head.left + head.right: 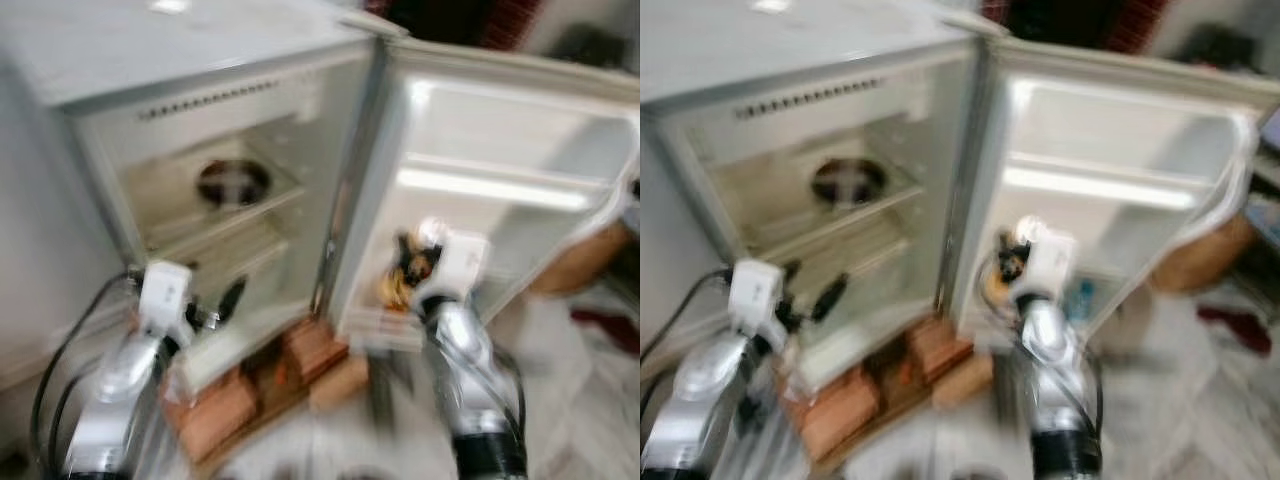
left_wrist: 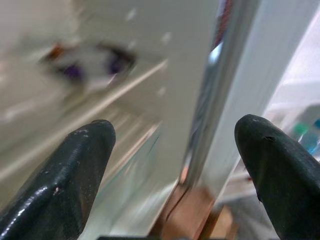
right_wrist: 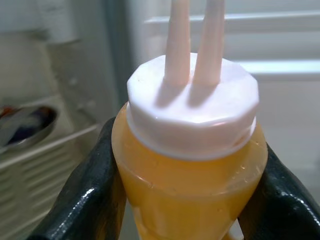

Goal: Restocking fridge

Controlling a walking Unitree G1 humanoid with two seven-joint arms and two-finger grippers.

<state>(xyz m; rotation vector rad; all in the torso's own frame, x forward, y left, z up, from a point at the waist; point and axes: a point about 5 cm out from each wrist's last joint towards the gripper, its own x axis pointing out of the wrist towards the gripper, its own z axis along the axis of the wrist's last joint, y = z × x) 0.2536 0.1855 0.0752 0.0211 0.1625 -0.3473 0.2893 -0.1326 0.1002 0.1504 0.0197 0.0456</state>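
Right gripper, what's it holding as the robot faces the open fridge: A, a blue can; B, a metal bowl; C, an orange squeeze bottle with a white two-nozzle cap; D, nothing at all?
C: in the right wrist view the right gripper has its two black fingers pressed on either side of an orange squeeze bottle with a white cap bearing two nozzles, while the bowl sits on a fridge shelf.

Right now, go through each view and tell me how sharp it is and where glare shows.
Left eye view: motion-blurred throughout, with glare on the fridge door shelf. Right eye view: equally smeared. Left wrist view: left gripper fingers fairly sharp, the fridge interior behind them streaked. Right wrist view: sharpest; the orange bottle in the right gripper is crisp, background soft.
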